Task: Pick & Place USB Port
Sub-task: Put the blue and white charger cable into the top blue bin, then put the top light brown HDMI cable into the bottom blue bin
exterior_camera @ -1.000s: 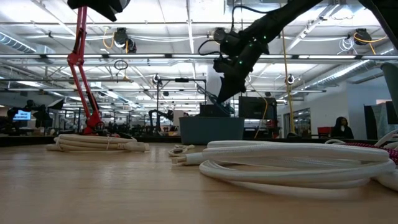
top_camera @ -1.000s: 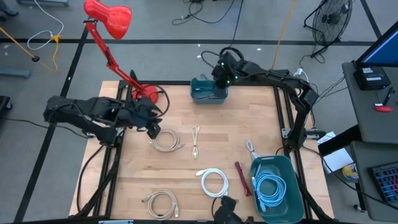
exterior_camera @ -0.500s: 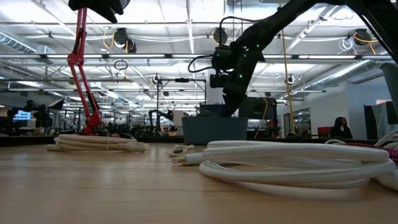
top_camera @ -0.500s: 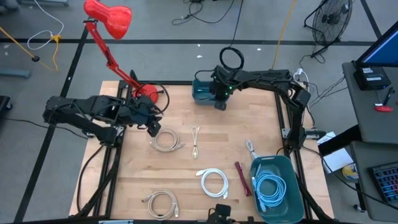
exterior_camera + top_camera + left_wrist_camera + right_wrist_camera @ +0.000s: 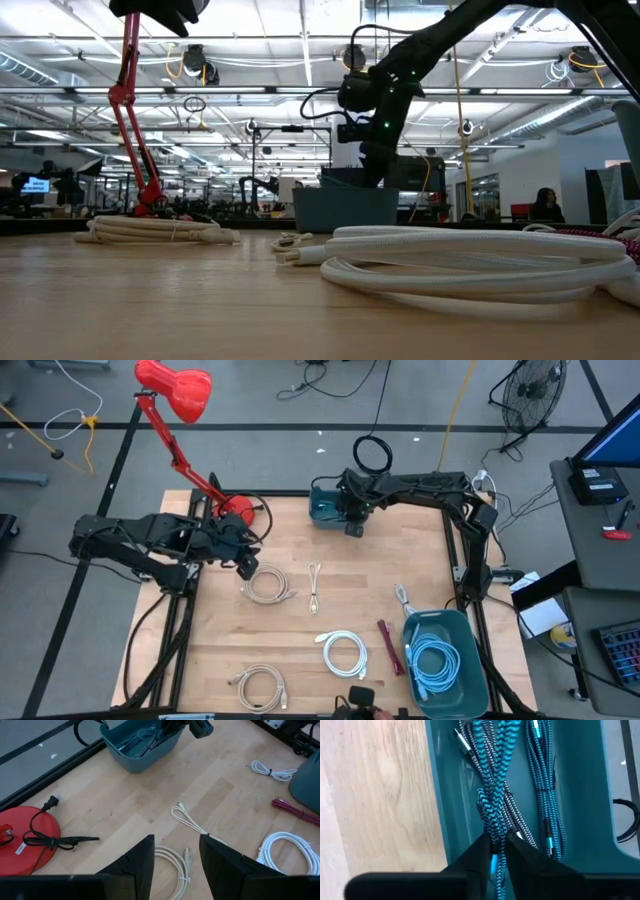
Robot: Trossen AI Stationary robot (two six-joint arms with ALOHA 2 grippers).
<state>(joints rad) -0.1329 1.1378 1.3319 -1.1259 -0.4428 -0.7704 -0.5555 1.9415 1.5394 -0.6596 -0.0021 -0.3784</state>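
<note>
Both arms are dark, jointed and matte — black cabling loops off the right one. Small green lights glow near the right hand (image 5: 352,520). The left hand (image 5: 176,865) has two blocky black fingers.

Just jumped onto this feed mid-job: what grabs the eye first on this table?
The right gripper reaches down into the teal bin at the table's far edge, its fingers pinched on a blue braided cable among others lying there. A bright red desk lamp stands at the far left corner, and the left gripper hovers, open, beside a coiled white cable.

Overhead, table-level, two wrist views.
</note>
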